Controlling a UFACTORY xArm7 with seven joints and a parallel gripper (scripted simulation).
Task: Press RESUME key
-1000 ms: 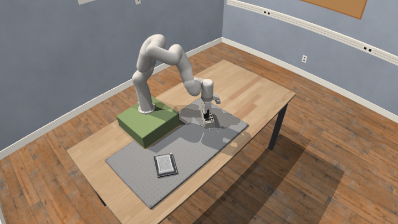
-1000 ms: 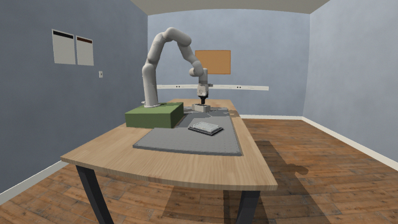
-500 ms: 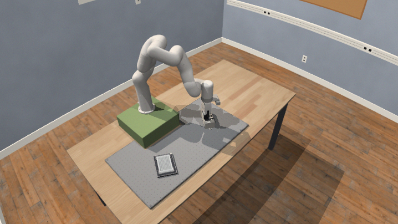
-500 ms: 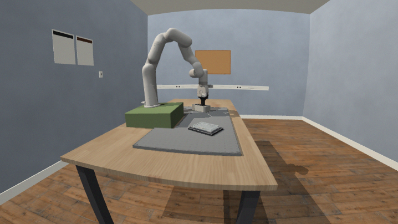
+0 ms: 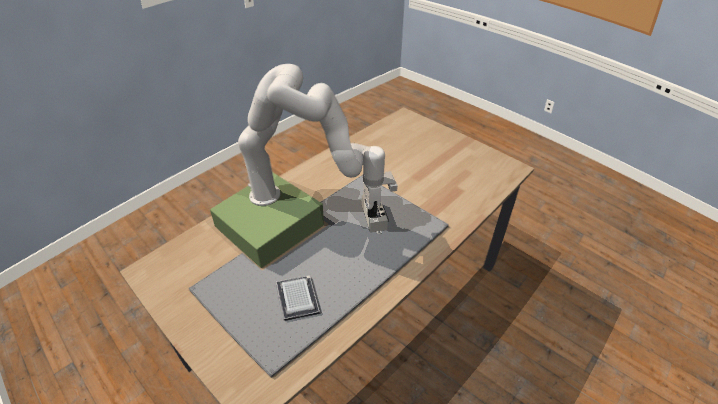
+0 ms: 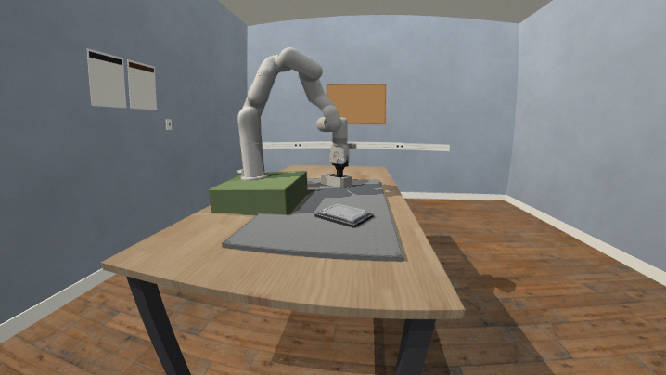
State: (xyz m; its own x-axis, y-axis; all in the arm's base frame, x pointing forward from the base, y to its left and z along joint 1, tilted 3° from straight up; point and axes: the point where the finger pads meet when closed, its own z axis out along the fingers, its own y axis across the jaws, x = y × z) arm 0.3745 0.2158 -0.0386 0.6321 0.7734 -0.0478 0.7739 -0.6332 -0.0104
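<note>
The operator panel (image 5: 377,217) is a small pale box lying on the far part of the grey mat (image 5: 321,261), just past the corner of the green block that carries the arm. Its keys, their printed names and their lamps are too small to make out in either view, so which key is RESUME, and whether any lamp is lit, cannot be told.

The tool (image 5: 374,210) points straight down onto the top of the panel, its dark fingers spread apart. From the exterior view the fingertips (image 6: 339,173) seem to meet the panel's upper face, though actual contact cannot be confirmed at this scale.

The white arm (image 5: 301,100) rises from the green block (image 5: 266,221), arches high and comes down over the panel, with the wrist vertical above it.

Nearer the camera in the exterior view, well apart from the panel, a flat tray-like plate (image 5: 299,297) with a dark rim and a pale gridded top lies on the same mat.

The mat covers the middle of the wooden worktop (image 5: 441,165), which stands on dark legs over a plank floor. An orange board (image 6: 356,103) hangs on the back wall.
</note>
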